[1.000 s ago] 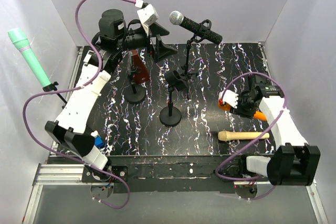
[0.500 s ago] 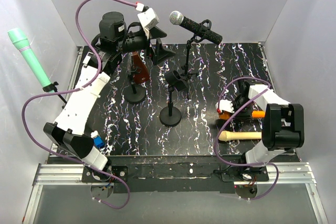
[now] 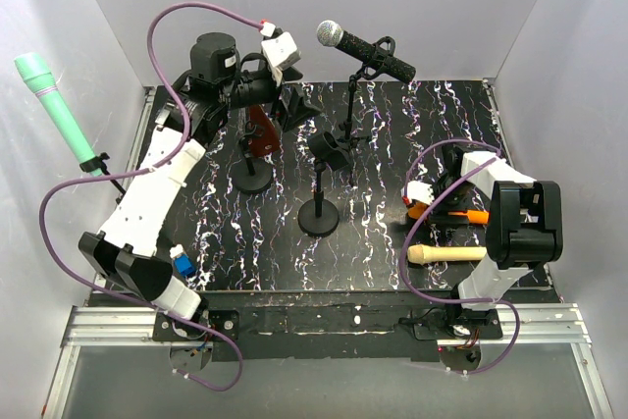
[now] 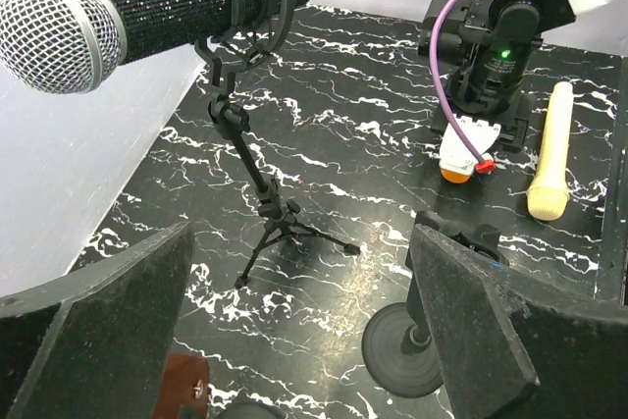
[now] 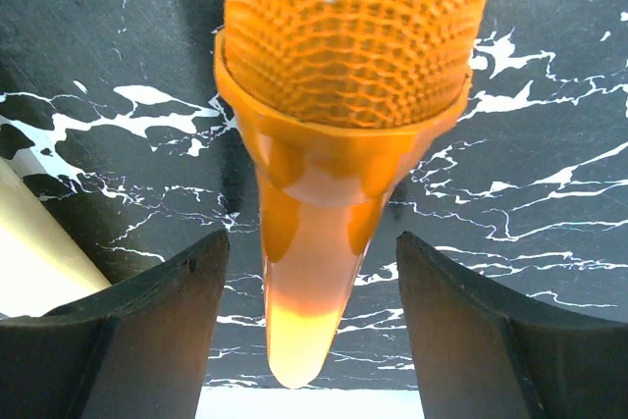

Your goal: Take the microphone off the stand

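Observation:
A black glitter microphone [image 3: 368, 49] with a silver head sits in the clip of a small tripod stand [image 3: 345, 132] at the back. It also shows in the left wrist view [image 4: 186, 9], top left, on its stand [image 4: 257, 179]. My left gripper [image 3: 299, 105] is open and empty, left of the stand and below the microphone; its fingers [image 4: 471, 331] frame the tripod stand's feet in the left wrist view [image 4: 294, 326]. My right gripper [image 3: 437, 205] is open and straddles an orange microphone [image 5: 343, 95] lying on the table, with gaps on both sides [image 5: 309, 316].
An empty round-base stand [image 3: 319, 211] stands mid-table, and another [image 3: 253, 176] with a brown piece stands to its left. A beige microphone [image 3: 446, 254] lies near the right arm. A green microphone [image 3: 54, 105] is clipped at the left wall.
My right arm has folded back and its gripper has turned over the orange microphone. My left gripper has shifted a little to the left and down.

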